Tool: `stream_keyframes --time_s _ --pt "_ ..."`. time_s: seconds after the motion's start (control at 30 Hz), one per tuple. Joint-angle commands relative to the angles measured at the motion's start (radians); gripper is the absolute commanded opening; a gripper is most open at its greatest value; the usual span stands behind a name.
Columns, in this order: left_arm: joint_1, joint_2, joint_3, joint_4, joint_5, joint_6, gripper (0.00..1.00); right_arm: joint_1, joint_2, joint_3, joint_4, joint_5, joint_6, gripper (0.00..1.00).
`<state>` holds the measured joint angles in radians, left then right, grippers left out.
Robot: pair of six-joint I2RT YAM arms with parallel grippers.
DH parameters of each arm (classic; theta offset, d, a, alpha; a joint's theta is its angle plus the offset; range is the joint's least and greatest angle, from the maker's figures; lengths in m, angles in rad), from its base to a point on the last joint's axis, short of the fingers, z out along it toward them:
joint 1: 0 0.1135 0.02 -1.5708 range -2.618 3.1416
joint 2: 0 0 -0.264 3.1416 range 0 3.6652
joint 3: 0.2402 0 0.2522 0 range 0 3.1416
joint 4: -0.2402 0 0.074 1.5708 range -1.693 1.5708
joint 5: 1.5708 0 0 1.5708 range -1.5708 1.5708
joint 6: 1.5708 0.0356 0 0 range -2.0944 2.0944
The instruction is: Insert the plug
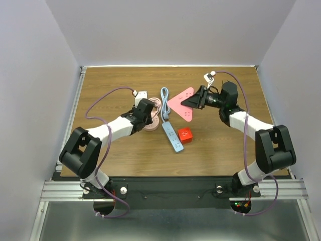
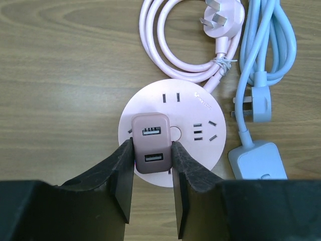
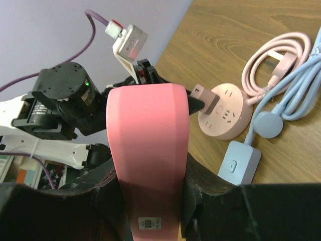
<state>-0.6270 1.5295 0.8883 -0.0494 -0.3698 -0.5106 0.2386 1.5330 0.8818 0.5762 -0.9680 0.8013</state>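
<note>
Wooden tabletop [image 1: 100, 90] between pale walls. I see my left gripper [image 2: 152, 153] clamped on a mauve charger [image 2: 149, 128], which sits on a round pink socket [image 2: 195, 108] just beneath the jaws. My right gripper [image 3: 150, 183] is clamped on a pink strip [image 3: 148, 125] whose far end points toward the left arm. Neither gripper holds the red cube [image 1: 185, 135]. It lies on the wood between both sets of jaws, nearer the arm bases, just beside a blue strip [image 1: 172, 136].

Bright, even overhead light; soft shadows, sharp focus
</note>
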Motion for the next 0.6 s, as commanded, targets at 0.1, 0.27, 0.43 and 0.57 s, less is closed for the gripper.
stream_keyframes --time_s 0.1,0.27,0.43,0.57 --pt "0.027 0.142 0.052 -0.053 0.115 0.153 0.00 0.067 0.114 0.071 -0.004 -0.003 -0.004 0.00" --pt "0.038 0.187 0.054 -0.032 0.164 0.188 0.00 0.084 0.203 0.112 -0.033 0.028 -0.010 0.01" --pt "0.093 0.189 0.031 -0.003 0.262 0.227 0.00 0.091 0.300 0.207 -0.091 0.003 -0.037 0.00" --pt "0.145 0.193 0.021 0.002 0.322 0.253 0.00 0.093 0.372 0.276 -0.137 -0.015 -0.048 0.00"
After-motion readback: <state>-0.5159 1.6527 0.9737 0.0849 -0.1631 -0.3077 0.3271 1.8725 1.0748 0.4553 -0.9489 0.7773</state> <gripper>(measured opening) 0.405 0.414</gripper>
